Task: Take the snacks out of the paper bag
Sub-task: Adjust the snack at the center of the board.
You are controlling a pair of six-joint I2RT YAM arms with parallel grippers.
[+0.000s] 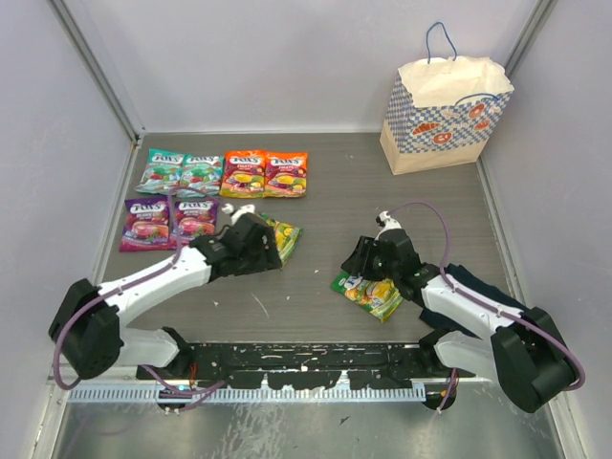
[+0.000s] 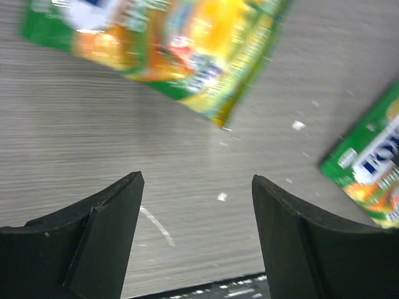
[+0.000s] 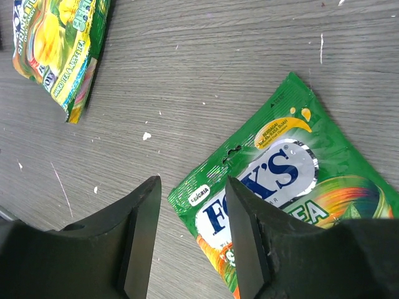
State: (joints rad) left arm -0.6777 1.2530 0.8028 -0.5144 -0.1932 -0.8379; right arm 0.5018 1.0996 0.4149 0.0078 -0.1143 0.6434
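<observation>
The paper bag (image 1: 445,110) stands upright at the back right. Six snacks lie flat in rows at the back left: teal (image 1: 180,173), orange (image 1: 265,173) and purple (image 1: 170,222). A green-yellow packet (image 1: 284,239) (image 2: 181,43) lies on the table just beyond my left gripper (image 1: 271,251) (image 2: 196,180), which is open with only bare table between its fingers. A green packet (image 1: 369,294) (image 3: 293,168) lies flat in front of the right arm. My right gripper (image 1: 371,266) (image 3: 192,184) hangs open over that packet's corner, holding nothing.
A dark navy cloth (image 1: 478,287) lies by the right arm. Grey walls close in the table on the left, back and right. The black rail (image 1: 306,363) with the arm bases runs along the near edge. White crumbs dot the tabletop.
</observation>
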